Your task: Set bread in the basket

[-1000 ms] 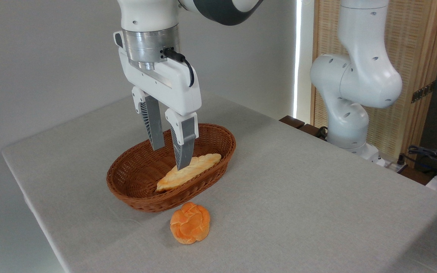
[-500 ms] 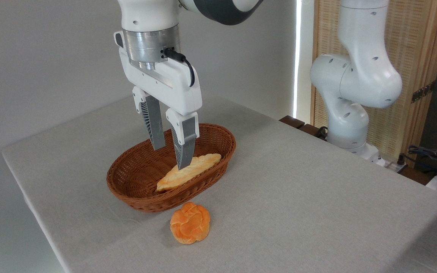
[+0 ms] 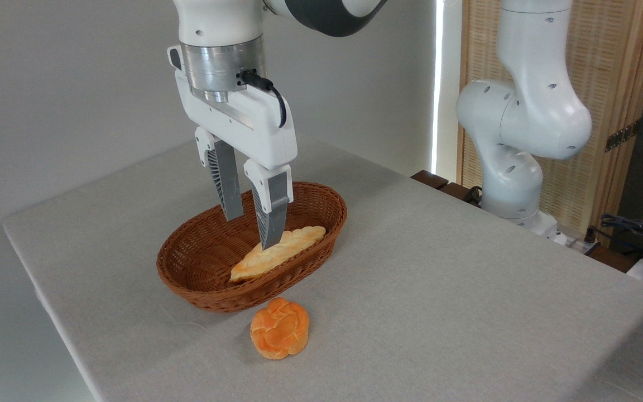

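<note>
The bread (image 3: 279, 328), a small round orange bun with a knotted top, lies on the grey table just in front of the basket. The basket (image 3: 204, 290), oval and of brown wicker, holds a long pale braided loaf (image 3: 285, 251) along its near side. My gripper (image 3: 250, 233) hangs over the basket's middle, pointing down, open with nothing between its fingers. Its front fingertip stands in front of the loaf, well above it. The bun is well clear of the gripper, lower in the picture.
A grey cloth covers the table (image 3: 438, 290), whose left edge (image 3: 48, 307) runs diagonally down the picture. The arm's white base (image 3: 517, 134) stands at the back right, beside a wooden slatted screen (image 3: 612, 84). Cables (image 3: 634, 229) lie off the table's right side.
The gripper has stayed at the same height over the basket. The bun and the loaf have stayed where they were.
</note>
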Robot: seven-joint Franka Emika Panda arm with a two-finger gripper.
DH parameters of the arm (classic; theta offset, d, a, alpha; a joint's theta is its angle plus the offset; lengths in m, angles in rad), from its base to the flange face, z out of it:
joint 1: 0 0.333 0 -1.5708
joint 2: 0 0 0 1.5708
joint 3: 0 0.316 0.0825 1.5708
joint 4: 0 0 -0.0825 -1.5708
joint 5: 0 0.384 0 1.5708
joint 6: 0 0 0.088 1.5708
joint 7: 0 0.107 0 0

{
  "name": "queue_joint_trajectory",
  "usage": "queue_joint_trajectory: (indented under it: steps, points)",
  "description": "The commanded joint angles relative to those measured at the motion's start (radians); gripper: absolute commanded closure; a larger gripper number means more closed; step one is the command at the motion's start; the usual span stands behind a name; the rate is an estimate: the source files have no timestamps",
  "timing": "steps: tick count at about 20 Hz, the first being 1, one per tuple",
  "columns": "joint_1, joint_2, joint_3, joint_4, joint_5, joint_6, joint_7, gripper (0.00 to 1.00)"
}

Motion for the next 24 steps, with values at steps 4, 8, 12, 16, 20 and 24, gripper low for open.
queue_joint_trajectory:
  steps: [4,8,12,16,20,24]
  points:
    - [-0.005,-0.001,0.005,0.018,-0.014,-0.032,-0.009,0.00]
    - [-0.005,-0.001,0.005,0.018,-0.014,-0.032,-0.009,0.00]
    - [-0.005,-0.001,0.005,0.018,-0.014,-0.032,-0.009,0.00]
    - [-0.005,-0.001,0.005,0.018,-0.014,-0.032,-0.007,0.00]
    - [-0.005,-0.001,0.008,0.018,-0.014,-0.036,-0.007,0.00]
    - [-0.005,0.001,0.014,0.015,-0.013,-0.071,0.005,0.00]
